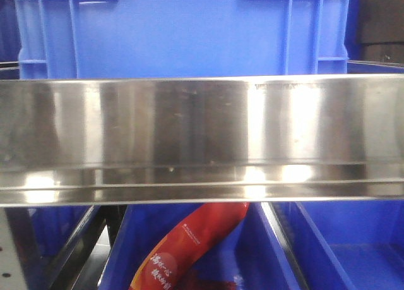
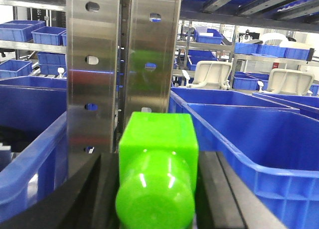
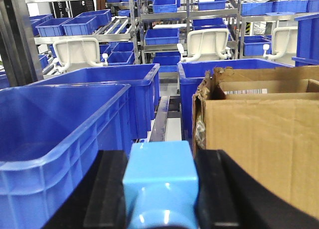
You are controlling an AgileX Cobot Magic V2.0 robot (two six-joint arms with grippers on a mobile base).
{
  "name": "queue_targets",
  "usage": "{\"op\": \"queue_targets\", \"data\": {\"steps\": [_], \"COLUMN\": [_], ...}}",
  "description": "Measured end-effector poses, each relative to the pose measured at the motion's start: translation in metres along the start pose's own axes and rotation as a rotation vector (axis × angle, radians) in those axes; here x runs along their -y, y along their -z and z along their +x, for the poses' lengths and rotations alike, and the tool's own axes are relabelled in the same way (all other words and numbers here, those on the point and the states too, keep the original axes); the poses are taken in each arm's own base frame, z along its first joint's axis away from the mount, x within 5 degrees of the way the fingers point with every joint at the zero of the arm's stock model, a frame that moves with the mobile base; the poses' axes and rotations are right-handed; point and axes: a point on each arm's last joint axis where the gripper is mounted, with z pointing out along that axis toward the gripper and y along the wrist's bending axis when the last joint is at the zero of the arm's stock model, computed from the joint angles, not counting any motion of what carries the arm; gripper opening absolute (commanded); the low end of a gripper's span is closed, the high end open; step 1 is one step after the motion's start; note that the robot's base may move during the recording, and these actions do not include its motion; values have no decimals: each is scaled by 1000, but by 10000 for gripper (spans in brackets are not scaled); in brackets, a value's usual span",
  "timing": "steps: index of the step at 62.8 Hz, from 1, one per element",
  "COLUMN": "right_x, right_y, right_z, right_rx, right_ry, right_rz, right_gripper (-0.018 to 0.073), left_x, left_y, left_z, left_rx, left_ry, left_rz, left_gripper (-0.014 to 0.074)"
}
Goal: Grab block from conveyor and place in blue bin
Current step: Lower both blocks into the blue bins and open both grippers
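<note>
Left gripper [image 2: 158, 158]: drawn in to the width of the green block [image 2: 157, 131], clamped between its two black fingers [image 2: 102, 189]. You have a firm hold.
Right gripper [image 3: 160, 156]: closed the same way on a light-blue block [image 3: 159, 176], with a finger tight against each side.
Conveyor: it shows in no view. With both blocks in hand, I judge the pick-up done and the placing to be your step now.
Target for the left arm: the right-hand blue bin [image 2: 249, 159] lies open just right of the gripper and ahead of it.
Hazard for the left arm: the steel uprights [image 2: 92, 79] stand dead ahead, close behind the block. Swing right rather than pushing forward.
Target for the right arm: the left-hand blue bin [image 3: 60, 134] sits just left of the gripper.
Hazard for the right arm: a cardboard box [image 3: 259, 139] stands close on the gripper's right. Keep clear of its torn edge.
Doing it well: carry each block fully past the rim until bin floor lies under it. Lower it, and only then spread the fingers. Moving one arm at a time would be safer.
Front view: a steel beam [image 1: 202, 132] fills it and neither gripper appears, so steer by the wrist views.
</note>
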Motion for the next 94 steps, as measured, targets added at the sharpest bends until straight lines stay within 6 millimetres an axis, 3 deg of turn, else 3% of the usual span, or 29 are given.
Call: {"op": "queue_targets", "data": {"steps": [55,67,80,94], "right_x": [0,-1,-12,-41], "right_y": [0,-2,-29,-79], "right_z": [0,-9,-37,-48], "right_rx": [2,60,107,38], "right_ry": [2,-4,-11,-3], "right_rz": [1,-5,-84,-216], "right_gripper": [-162,-162,-162,-162], "left_x": [0,1,12,40], "left_y": [0,-4,-36,-80], "left_z": [-2,-9,-32,-43], "left_rx": [19,29,-75,-148], "left_ry": [0,13,-13,-89], "left_rz": [1,9,101,280], "left_gripper": [-111,-111,-111,-111]}}
